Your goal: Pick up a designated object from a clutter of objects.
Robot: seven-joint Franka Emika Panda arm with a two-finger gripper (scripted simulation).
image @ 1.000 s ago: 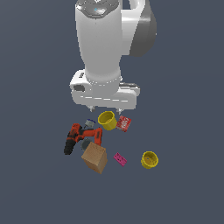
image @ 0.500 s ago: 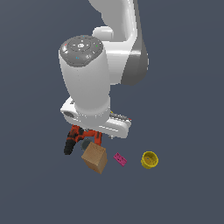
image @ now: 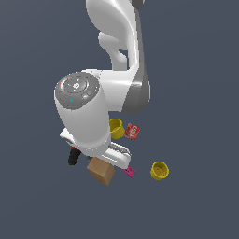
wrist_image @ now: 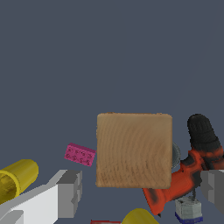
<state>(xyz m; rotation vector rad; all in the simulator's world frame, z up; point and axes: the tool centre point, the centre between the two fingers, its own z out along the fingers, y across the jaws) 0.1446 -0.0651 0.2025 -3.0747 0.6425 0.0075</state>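
The fingers [wrist_image: 140,192] stand wide apart and hold nothing; in the wrist view one grey pad [wrist_image: 70,193] shows on one side of the brown box [wrist_image: 134,150] and the other at the far edge of the picture, beyond the power drill [wrist_image: 188,168]. The box sits in the middle of the clutter on the plain grey floor [image: 196,84]; no edge or corner of that surface is in view, so it can only be placed by its neighbours. The drill lies against one side of the box, with a small grey can [wrist_image: 175,154] peeking out between them, and the pink block [wrist_image: 80,154] lies just beside the other side. That crowding is the main risk. As the fingers now straddle it, the drill sits inside the span, so a straight descent could land a pad on the drill or close on box and drill together, giving a skewed, weak grip. The box also looks broad against the opening, leaving little margin. One yellow cup [wrist_image: 16,180] is near the other finger and could be knocked. In the exterior view the arm hides the fingers, so their height above the box cannot be told.
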